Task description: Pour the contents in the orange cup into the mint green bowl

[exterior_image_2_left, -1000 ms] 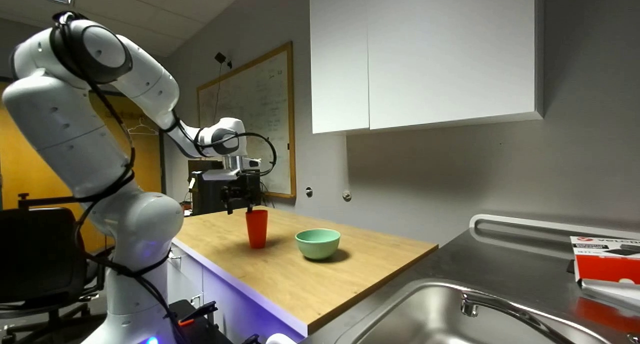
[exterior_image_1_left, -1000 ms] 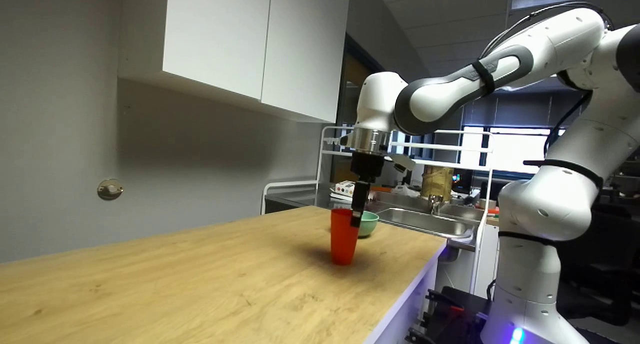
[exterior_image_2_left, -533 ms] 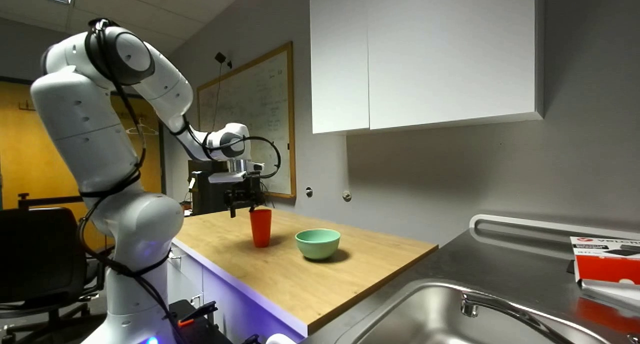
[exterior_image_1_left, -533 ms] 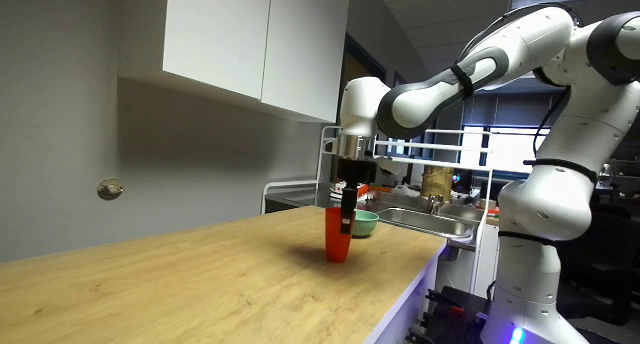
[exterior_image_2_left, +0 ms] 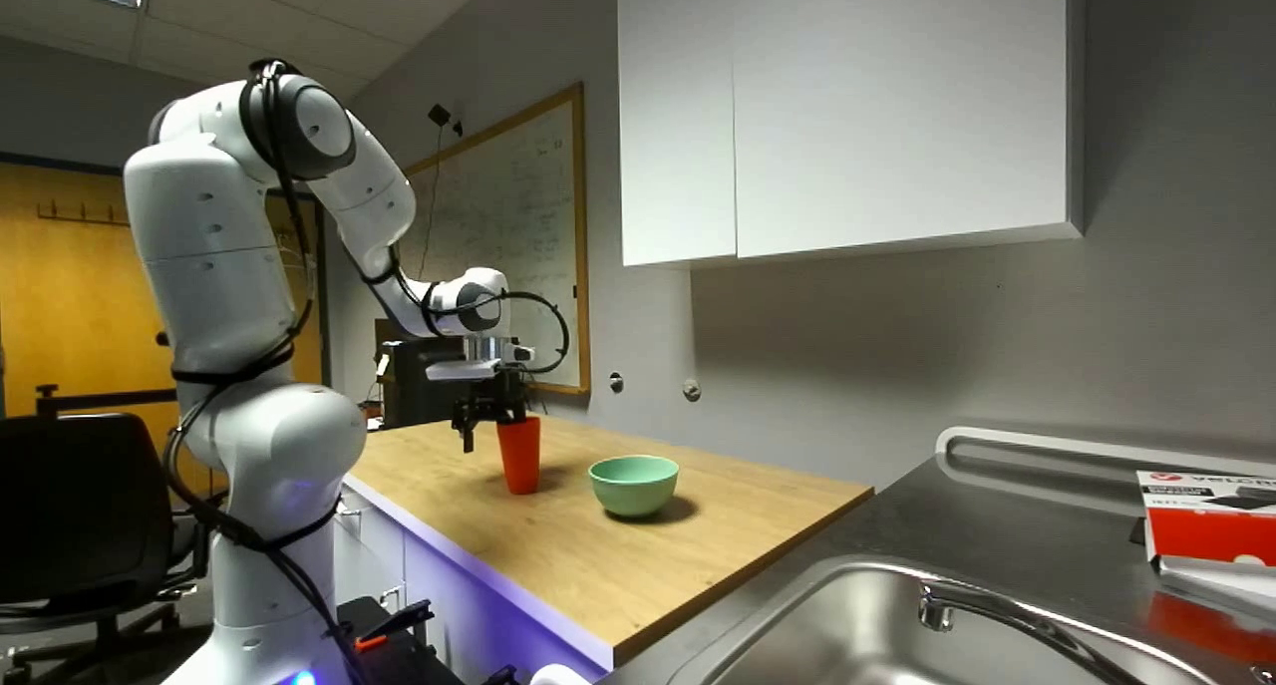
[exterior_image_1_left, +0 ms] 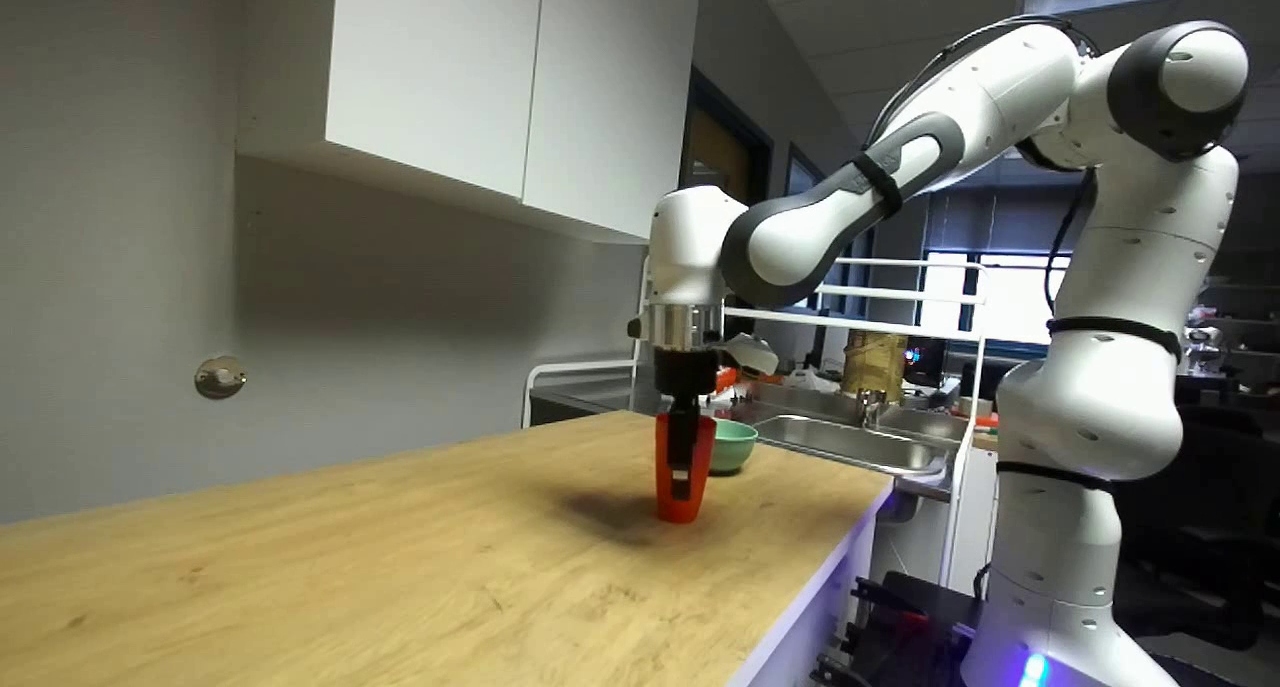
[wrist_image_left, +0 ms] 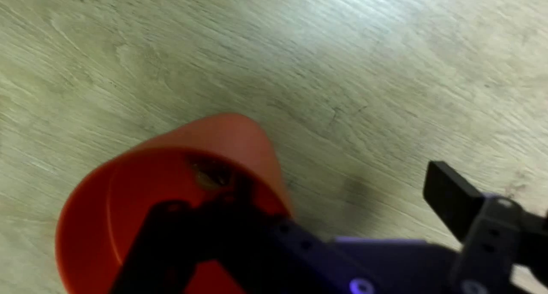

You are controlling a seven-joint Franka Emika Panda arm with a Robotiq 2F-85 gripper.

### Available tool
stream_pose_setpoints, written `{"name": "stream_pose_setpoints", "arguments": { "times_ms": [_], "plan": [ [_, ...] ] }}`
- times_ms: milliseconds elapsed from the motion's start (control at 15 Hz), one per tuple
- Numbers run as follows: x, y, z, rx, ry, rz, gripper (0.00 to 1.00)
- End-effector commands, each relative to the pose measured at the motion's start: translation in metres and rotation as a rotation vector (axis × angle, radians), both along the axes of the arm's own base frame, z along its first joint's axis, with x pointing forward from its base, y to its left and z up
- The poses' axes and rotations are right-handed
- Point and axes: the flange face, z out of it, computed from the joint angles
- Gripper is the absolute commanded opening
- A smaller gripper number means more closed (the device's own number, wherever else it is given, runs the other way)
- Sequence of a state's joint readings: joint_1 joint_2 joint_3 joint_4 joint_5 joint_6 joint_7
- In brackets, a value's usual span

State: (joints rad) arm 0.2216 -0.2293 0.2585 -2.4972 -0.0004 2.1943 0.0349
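Note:
The orange cup point(exterior_image_2_left: 520, 461) stands upright on the wooden counter and shows in both exterior views point(exterior_image_1_left: 705, 457). My gripper point(exterior_image_2_left: 490, 436) is open at the cup. One finger is down inside the cup, mostly hidden by its wall, and the other finger point(exterior_image_2_left: 468, 438) is outside it. In the wrist view, my gripper point(wrist_image_left: 342, 189) has a wide gap between its fingers, with the cup's near wall point(wrist_image_left: 244, 140) between them. Something small and dark point(wrist_image_left: 212, 174) shows inside the cup, too unclear to name. The mint green bowl point(exterior_image_2_left: 634, 491) stands on the counter beside the cup, apart from it.
A white wall cabinet point(exterior_image_2_left: 847, 117) hangs above the counter point(exterior_image_2_left: 728, 555). A metal sink point(exterior_image_2_left: 877, 625) with a faucet point(exterior_image_2_left: 1027, 615) adjoins the counter's end. A red and white box point(exterior_image_2_left: 1211, 520) lies beyond it. A white rack point(exterior_image_1_left: 960, 467) stands behind the arm.
My gripper has come down, and one finger has gone into the cup. The cup has shifted slightly toward the bowl. The bowl has not moved.

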Motion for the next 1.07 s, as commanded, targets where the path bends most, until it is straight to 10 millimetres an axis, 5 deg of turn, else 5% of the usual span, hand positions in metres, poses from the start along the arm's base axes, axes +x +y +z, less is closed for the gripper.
{"name": "stream_pose_setpoints", "arguments": {
  "times_ms": [0, 67, 667, 1000],
  "plan": [
    [0.011, 0.015, 0.003, -0.035, 0.001, -0.003, 0.75],
    [0.013, 0.018, 0.005, -0.038, -0.006, -0.005, 0.75],
    [0.016, 0.020, 0.025, -0.065, -0.073, -0.018, 0.05],
    [0.012, -0.003, 0.053, -0.019, -0.109, -0.047, 0.03]
  ]
}}
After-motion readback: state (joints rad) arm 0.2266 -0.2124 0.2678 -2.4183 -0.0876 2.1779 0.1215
